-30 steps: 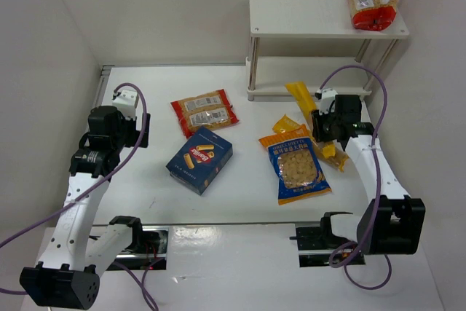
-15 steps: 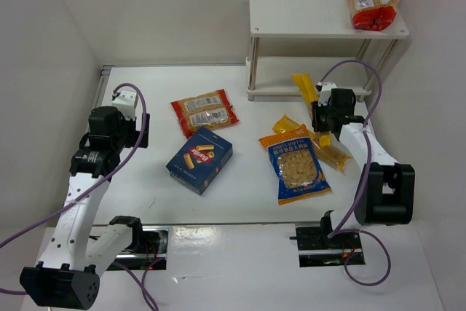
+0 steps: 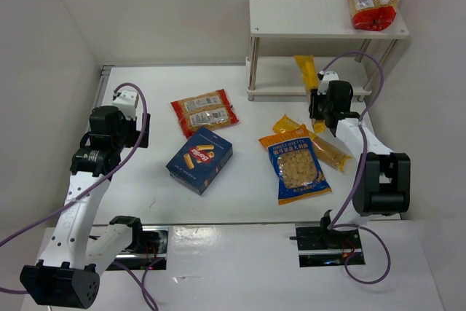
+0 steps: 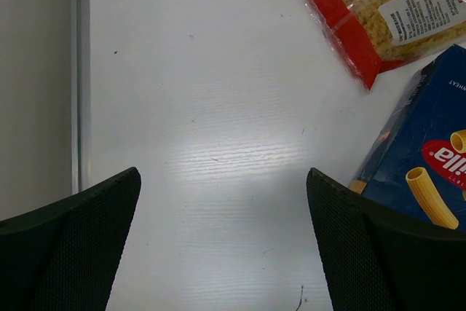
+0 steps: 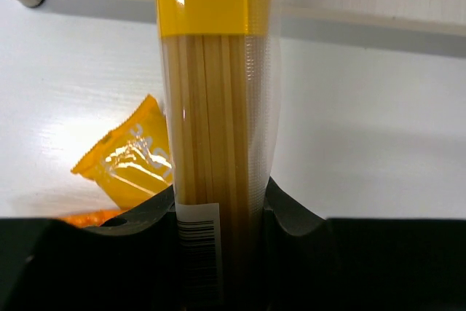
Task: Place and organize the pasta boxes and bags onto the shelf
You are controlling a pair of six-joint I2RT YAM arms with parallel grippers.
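Nearest to me, well in front of the shelf (image 3: 306, 16), a blue-and-orange bag (image 3: 297, 167) lies flat on the table (image 3: 145, 202). Out to the left of the shelf, about as near, sits the dark blue box (image 3: 199, 159). The left gripper (image 4: 226, 253) hangs over bare table further left again, its claw spread wide with nothing between the fingers. From its wrist camera the box corner and a red bag edge show at the right.

A little closer to the shelf, a yellow-orange bag (image 3: 331, 152) lies slanted, one part tucked under the blue-and-orange bag's far edge. A red-edged clear bag (image 3: 204, 112) lies flat, off the shelf's front-left leg.

Right in front of the shelf, the right gripper (image 5: 218, 216) is clamped on a long narrow yellow-orange bag of spaghetti (image 5: 215, 143), gripping it near the barcode end. The bag's far end points at the lower board and, from above, crosses its front edge; I cannot tell whether it touches.

Up on the shelf's top board, at the right end, rests another red-edged bag (image 3: 373, 5).
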